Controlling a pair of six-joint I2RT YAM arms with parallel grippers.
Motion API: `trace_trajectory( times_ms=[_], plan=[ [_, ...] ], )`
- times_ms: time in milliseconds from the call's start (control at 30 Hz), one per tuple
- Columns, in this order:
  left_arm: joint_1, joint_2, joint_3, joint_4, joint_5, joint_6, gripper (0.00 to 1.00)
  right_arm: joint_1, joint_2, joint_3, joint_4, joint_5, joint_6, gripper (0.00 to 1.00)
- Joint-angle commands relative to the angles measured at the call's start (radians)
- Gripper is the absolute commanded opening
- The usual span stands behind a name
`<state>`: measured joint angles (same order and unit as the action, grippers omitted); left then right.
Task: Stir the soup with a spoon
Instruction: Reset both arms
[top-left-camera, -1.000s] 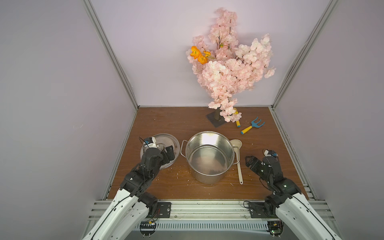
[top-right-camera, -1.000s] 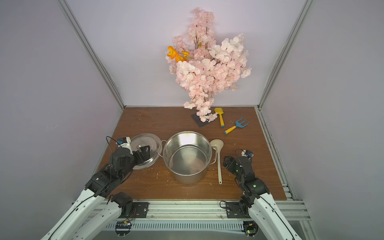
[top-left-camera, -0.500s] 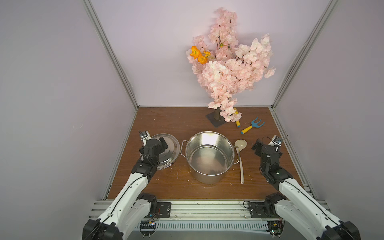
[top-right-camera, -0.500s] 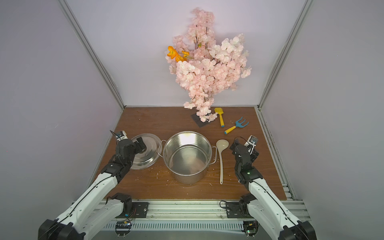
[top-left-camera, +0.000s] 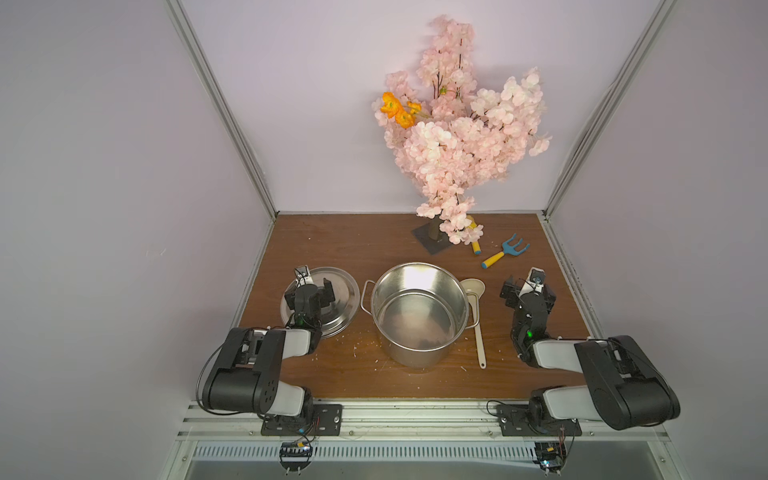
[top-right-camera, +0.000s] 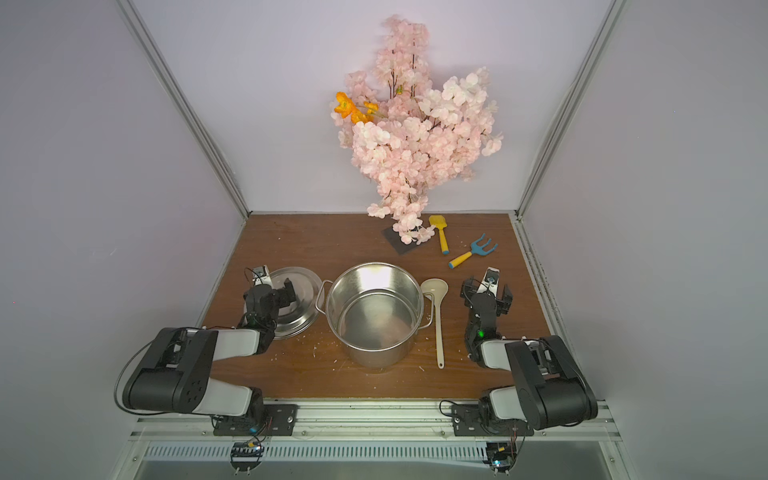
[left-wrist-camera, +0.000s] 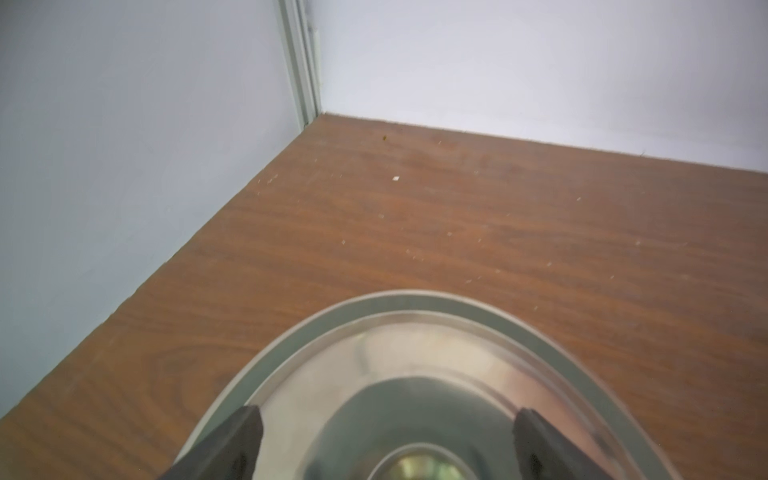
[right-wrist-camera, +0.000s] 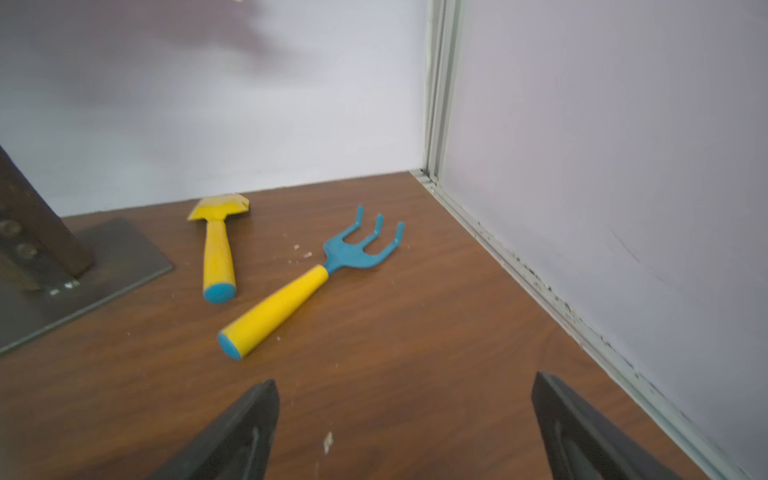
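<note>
Top views both show the table (top-left-camera: 353, 245) with the two arms rising from its near edge. Near the middle stands the stockpot (top-left-camera: 415, 353), its shiny interior open to the camera. The spoon (top-right-camera: 439, 320) lies flat on the wood just right of the pot. Its slim handle runs toward the near edge, and its round bowl sits at the far end beside the pot's right loop handle; nothing grips it.

The right gripper (top-left-camera: 527, 293) hangs to the right of the spoon, apart from it. It is released, jaws spread wide, and the right wrist view shows only bare wood between them.

Left of the pot, the left gripper (top-left-camera: 312, 287) hovers over the flat steel lid (left-wrist-camera: 415, 345). It is also released, fingers (left-wrist-camera: 232, 440) wide on either side of the lid's knob; whether they touch the lid I cannot tell.

Farther back on the right lie a blue-pronged rake (right-wrist-camera: 316, 282) and a yellow shovel (right-wrist-camera: 218, 249). At the far wall a pink blossom tree (top-left-camera: 457, 145) stands on a dark base plate (right-wrist-camera: 104, 257)
</note>
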<state>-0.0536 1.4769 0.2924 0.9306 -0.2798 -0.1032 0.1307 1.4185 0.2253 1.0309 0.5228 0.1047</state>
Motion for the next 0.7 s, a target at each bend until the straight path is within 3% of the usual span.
trace_trajectory(
  times_ms=[0, 67, 133, 200, 300, 667],
  plan=[
    [0.014, 0.043, -0.058, 0.288, 0.124, 0.075, 0.96, -0.032, 0.075, 0.002, 0.238, -0.144, -0.071, 0.99],
    [0.016, 0.055, -0.074, 0.325, 0.144, 0.081, 0.96, -0.040, 0.107, -0.007, 0.249, -0.240, -0.092, 0.99],
    [0.017, 0.056, -0.075, 0.329, 0.146, 0.082, 0.96, -0.045, 0.127, -0.051, 0.383, -0.243, -0.088, 0.99],
    [0.018, 0.057, -0.072, 0.327, 0.146, 0.079, 0.96, -0.049, 0.097, -0.023, 0.273, -0.236, -0.080, 0.99],
    [0.018, 0.051, -0.077, 0.327, 0.145, 0.083, 0.96, -0.048, 0.124, -0.037, 0.345, -0.241, -0.087, 0.99],
    [0.021, 0.052, -0.074, 0.323, 0.155, 0.080, 0.97, -0.048, 0.118, -0.028, 0.319, -0.248, -0.089, 0.99]
  ],
)
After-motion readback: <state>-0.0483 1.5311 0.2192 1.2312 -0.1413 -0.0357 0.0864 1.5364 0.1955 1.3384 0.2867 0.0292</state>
